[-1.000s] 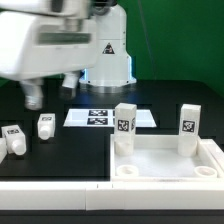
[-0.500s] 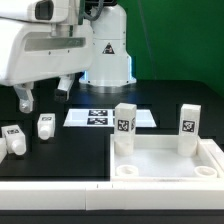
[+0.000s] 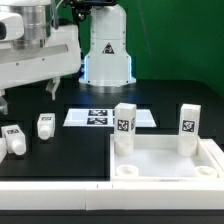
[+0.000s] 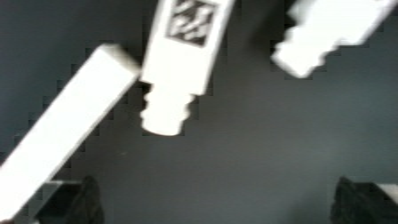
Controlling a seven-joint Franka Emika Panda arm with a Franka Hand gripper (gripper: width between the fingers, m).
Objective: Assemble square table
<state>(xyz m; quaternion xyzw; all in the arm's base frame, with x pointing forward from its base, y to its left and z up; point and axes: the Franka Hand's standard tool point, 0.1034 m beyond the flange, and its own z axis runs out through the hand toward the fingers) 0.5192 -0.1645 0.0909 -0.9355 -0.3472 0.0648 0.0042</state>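
Currently, nearest the exterior camera: a long white bar (image 3: 50, 190) lies across the front of the black counter (image 3: 60, 160); just behind it, on the exterior view's right, sits the table top (image 3: 165, 160), rim upward.

Its two front corner holes (image 3: 128, 172) (image 3: 205, 170) show as round sockets; two standing legs are upright in its far corners, one on the exterior view's left (image 3: 124, 128), one on the right (image 3: 189, 124), each with a tag facing the camera; how deep they are seated I cannot tell.

On the exterior view's left, well apart from the table top, two loose legs (image 3: 45, 125) (image 3: 14, 138) rest on the counter near each other.

My tool (image 4: 219, 200) hangs above that side of the counter; both white fingers show in the exterior view, one at its left edge; in the wrist view both fingertips stand wide apart with only dark counter between them; the tool grips nothing.

Beyond the fingertips in the wrist view: a tagged leg (image 4: 178, 60), peg end toward the tool; another leg (image 4: 320, 40) apart from it; a slanting white bar (image 4: 71, 120) just beside the tagged leg, contact not resolvable.

Further back, the marker board (image 3: 90, 117) lies flat, partly behind one standing leg; farthest, the white arm base (image 3: 108, 50).
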